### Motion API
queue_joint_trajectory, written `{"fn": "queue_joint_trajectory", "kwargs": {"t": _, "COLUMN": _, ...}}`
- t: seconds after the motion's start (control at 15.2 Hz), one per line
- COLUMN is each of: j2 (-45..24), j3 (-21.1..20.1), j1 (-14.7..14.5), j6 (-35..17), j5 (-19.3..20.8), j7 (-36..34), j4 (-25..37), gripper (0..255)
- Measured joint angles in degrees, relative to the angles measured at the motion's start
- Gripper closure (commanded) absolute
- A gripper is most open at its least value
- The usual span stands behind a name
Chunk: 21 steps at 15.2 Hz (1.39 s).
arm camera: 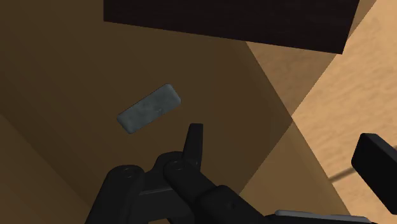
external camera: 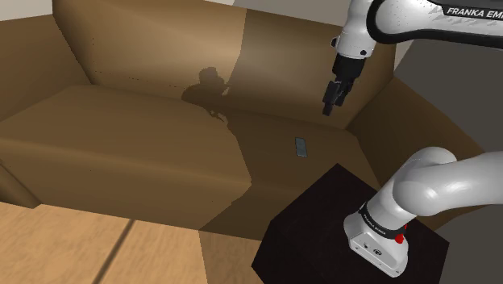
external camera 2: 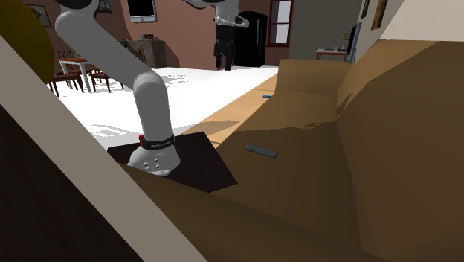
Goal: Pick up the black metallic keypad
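Note:
The keypad (external camera: 301, 147) is a small flat grey-black slab lying on a big brown surface (external camera: 145, 153), close to the stand. It also shows in the second exterior view (external camera 2: 260, 150) and, off to one side of the fingers, in the wrist view (arm camera: 149, 108). My gripper (external camera: 332, 98) hangs well above the keypad, a little toward the shoulder view's right, pointing down. Its black fingers (arm camera: 194, 143) stand wide apart with nothing between them. The gripper (external camera 2: 223, 52) is high over the surface in the second exterior view.
The black stand (external camera: 322, 218) sits next to the keypad. Brown walls (external camera: 161, 48) rise behind and beside the surface. A wooden floor (external camera: 72, 250) lies below. A small blue object (external camera 2: 266, 97) lies on the floor; chairs (external camera 2: 71, 71) stand far off.

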State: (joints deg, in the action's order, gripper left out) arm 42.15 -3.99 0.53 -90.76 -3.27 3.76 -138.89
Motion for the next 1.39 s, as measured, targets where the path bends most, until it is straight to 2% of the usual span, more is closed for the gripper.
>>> {"fn": "queue_joint_trajectory", "kwargs": {"t": 0.26, "j2": -1.6, "j3": 0.1, "j1": 1.4, "j6": -3.9, "j5": 0.0, "j7": -2.0, "j4": -2.2, "gripper": 0}}
{"fn": "queue_joint_trajectory", "kwargs": {"t": 0.99, "j2": -16.6, "j3": 0.5, "j1": 8.4, "j6": -27.2, "j5": 0.4, "j7": -13.1, "j4": -9.7, "gripper": 0}}
{"fn": "queue_joint_trajectory", "kwargs": {"t": 1.39, "j2": -27.6, "j3": 1.5, "j1": 12.1, "j6": -39.0, "j5": 1.1, "j7": -19.0, "j4": -10.1, "gripper": 0}}
